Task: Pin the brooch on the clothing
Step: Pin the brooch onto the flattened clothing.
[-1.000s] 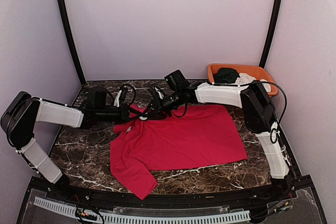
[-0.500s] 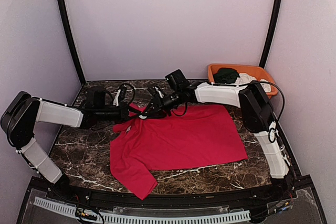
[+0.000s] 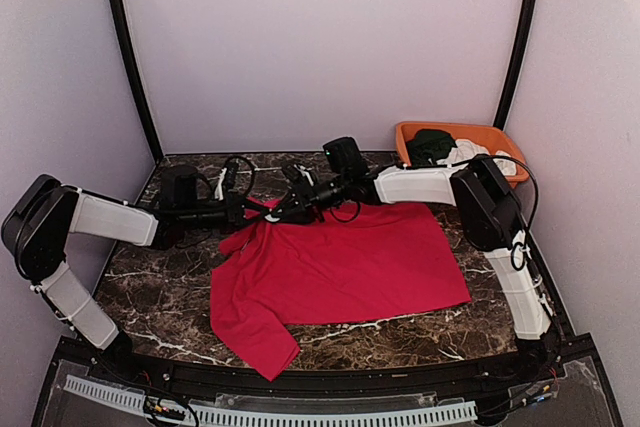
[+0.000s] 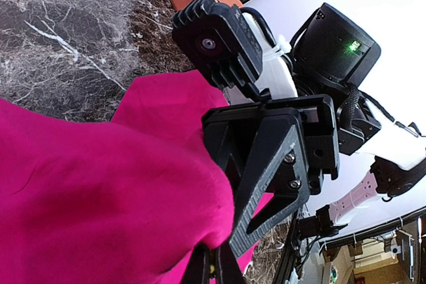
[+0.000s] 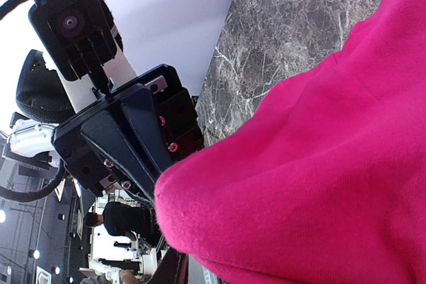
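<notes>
Pinching the red T-shirt's [image 3: 350, 262] far-left edge, left gripper [image 3: 245, 213] clamped tight; right gripper [image 3: 283, 209] just beside it, grip unreadable. Brooch unseen, so I'd say pinning needs careful alignment.

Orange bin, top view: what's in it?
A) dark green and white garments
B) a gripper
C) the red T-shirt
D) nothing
A: the orange bin at the far right holds a dark green garment and a white garment; the red T-shirt lies on the table.

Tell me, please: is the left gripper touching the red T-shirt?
Touching. In the right wrist view the left gripper bites a raised fold of the T-shirt.
</notes>
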Controlling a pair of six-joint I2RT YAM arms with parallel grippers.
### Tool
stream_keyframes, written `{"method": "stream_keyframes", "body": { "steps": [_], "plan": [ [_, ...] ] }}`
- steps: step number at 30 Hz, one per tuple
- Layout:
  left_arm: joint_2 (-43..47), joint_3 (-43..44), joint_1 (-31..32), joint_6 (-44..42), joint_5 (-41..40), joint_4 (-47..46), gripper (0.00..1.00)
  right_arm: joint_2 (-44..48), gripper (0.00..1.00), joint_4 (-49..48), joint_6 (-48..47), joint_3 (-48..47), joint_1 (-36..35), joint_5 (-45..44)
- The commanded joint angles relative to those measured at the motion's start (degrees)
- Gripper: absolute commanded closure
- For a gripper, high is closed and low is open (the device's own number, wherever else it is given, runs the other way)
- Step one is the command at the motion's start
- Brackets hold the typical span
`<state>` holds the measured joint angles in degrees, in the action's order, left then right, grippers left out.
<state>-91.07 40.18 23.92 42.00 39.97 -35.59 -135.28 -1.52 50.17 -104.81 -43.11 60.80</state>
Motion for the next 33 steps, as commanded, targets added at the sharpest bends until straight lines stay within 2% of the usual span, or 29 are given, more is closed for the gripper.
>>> {"method": "stream_keyframes", "body": {
  "steps": [1, 8, 17, 20, 26, 33],
  "plan": [
    [0.1, -0.4, 0.8, 1.1, 3.6, -6.4, 0.99, -0.8, 0.83, -7.9, 2.9, 1.5, -1.2, 2.1],
    [-0.2, -0.9, 0.9, 2.8, 4.4, -9.7, 0.99, -2.0, 0.83, -21.0, 12.9, 3.9, -1.1, 5.7],
    [-0.5, -1.8, 0.9, 6.5, 6.5, -18.2, 0.99, -5.6, 0.82, -45.9, 31.9, 5.8, -1.4, 9.2],
    [-0.3, -2.0, 0.8, 7.3, 6.8, -20.2, 0.99, -5.9, 0.82, -49.8, 34.0, 6.1, -1.4, 9.0],
    [0.2, -2.3, 0.8, 7.0, 6.7, -20.1, 0.99, -4.3, 0.81, -51.2, 33.9, 7.7, -0.9, 8.4],
    [0.7, -1.9, 0.9, 5.7, 6.4, -17.8, 0.99, 1.7, 0.63, -35.4, 20.3, 10.4, 0.0, 7.2]
  ]
}}
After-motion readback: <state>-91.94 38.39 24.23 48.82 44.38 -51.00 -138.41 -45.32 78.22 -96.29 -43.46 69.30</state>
